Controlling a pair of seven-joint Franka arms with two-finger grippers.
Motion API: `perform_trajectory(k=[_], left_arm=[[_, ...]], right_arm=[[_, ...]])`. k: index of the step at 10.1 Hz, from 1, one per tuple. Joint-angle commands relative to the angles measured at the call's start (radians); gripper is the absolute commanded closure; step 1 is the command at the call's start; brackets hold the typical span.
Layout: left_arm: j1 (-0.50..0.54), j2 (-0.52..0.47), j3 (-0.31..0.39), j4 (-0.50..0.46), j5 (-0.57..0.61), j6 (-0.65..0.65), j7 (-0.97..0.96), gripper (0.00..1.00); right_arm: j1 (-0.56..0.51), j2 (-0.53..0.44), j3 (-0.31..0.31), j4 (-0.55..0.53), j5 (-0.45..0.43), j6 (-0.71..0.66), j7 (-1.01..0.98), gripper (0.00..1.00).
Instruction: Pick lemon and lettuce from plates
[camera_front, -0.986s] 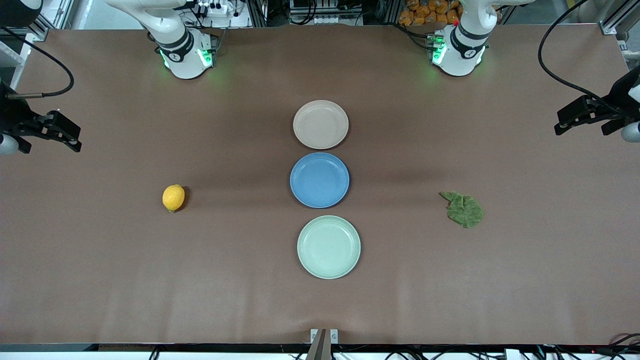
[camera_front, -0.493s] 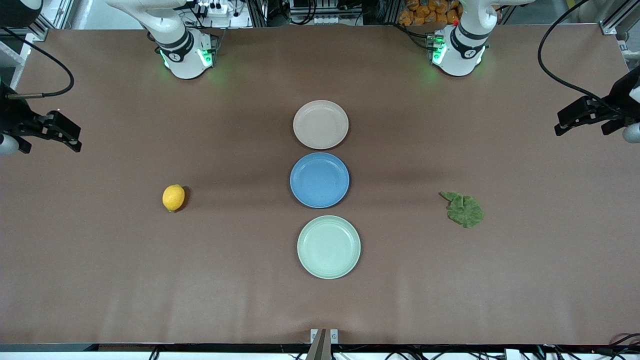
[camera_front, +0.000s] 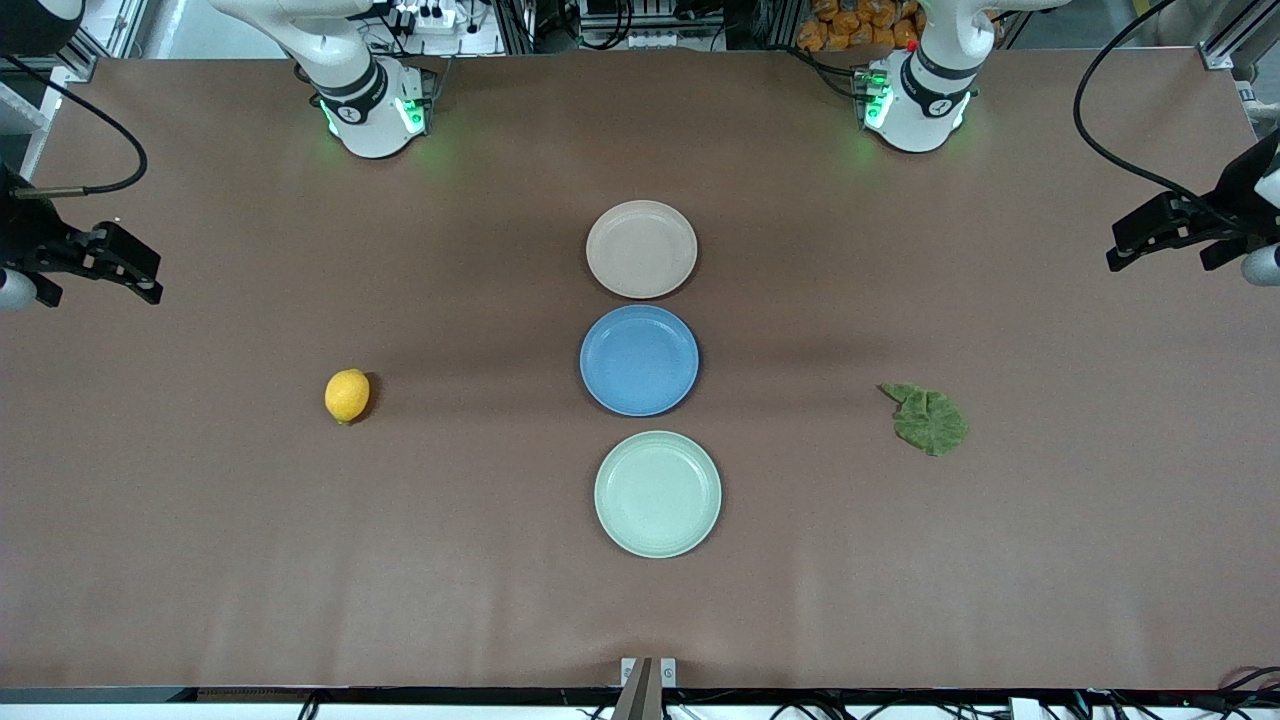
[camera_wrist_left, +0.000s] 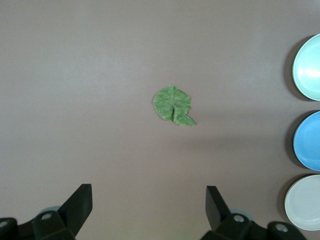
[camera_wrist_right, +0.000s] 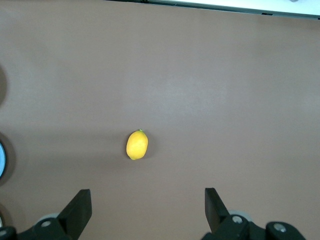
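Lemon (camera_front: 347, 395) and lettuce (camera_front: 930, 419) lie on the table, plates (camera_front: 641, 249) bare (apparently unloaded), so both the left gripper (camera_wrist_left: 147, 210) and right gripper (camera_wrist_right: 147, 210) hang open, empty.

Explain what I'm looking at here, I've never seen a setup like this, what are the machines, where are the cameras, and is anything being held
Two robot arms are bolted along one edge of a brown table. One picture is taken from high up across the table, facing them; the other two come from small cameras on each arm's wrist, looking down past its two fingers.

In the middle, three empty plates sit in a row: a beige plate nearest the robots, a blue plate, then a mint green plate nearest the front camera. The lemon lies on the bare table toward the right arm's end, the lettuce toward the left arm's end.

Nothing is held. The left gripper hangs open above its end of the table, looking down on the lettuce; the right gripper hangs open above its end, looking down on the lemon.
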Motion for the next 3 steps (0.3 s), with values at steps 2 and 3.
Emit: perform_trajectory(k=[2, 3], left_arm=[[0.0, -0.003, -0.007, 0.015, 0.016, -0.013, 0.003, 0.0], [0.0, -0.004, -0.007, 0.015, 0.017, -0.013, -0.002, 0.0]], right_arm=[[-0.009, -0.033, -0.009, -0.038, 0.056, 0.011, -0.019, 0.0], [-0.009, -0.033, -0.009, -0.038, 0.058, 0.011, -0.019, 0.0]])
